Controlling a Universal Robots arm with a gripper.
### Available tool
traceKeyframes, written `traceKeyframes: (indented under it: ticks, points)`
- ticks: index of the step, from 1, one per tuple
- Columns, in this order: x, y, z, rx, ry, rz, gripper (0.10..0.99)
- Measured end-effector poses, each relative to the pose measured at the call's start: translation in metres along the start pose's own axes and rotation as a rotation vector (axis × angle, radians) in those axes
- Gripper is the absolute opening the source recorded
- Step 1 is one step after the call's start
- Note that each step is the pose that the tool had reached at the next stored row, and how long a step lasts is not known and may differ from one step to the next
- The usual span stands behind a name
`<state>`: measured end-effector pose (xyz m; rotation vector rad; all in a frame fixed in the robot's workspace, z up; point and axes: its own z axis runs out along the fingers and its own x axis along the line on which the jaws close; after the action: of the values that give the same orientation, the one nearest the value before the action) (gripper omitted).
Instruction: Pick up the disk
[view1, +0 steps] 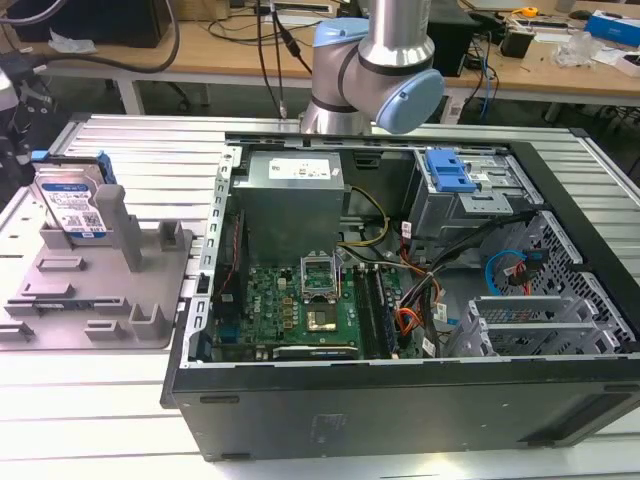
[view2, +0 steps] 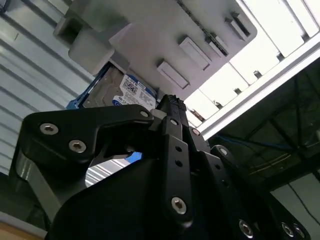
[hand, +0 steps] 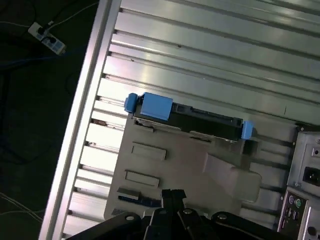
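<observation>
Disk (view1: 70, 205) stands on edge in the grey slotted holder (view1: 105, 300), label showing, blue rails on its sides. Holder sits on the ribbed tabletop (view1: 100, 420). Fingers (hand: 167, 199) pressed together, gripping nothing, above the holder. Disk lies ahead of the fingertips, apart from them. Open computer case (view1: 400, 405) off to one side of the fingers.

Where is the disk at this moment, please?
The disk stands upright in the grey slotted holder at the exterior view's left, beside the open computer case.
</observation>
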<state>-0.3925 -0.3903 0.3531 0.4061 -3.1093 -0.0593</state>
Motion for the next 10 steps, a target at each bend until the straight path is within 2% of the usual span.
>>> traceKeyframes:
  ticks: [2,5,10]
  points:
    - [0.0,0.0,0.0002,0.0,0.0016,-0.039,0.106]
    - [0.0,-0.0001,0.001,0.0,0.0055,-0.142,0.106]
    - [0.0,-0.0001,0.0022,0.0,0.0106,-0.275,0.106]
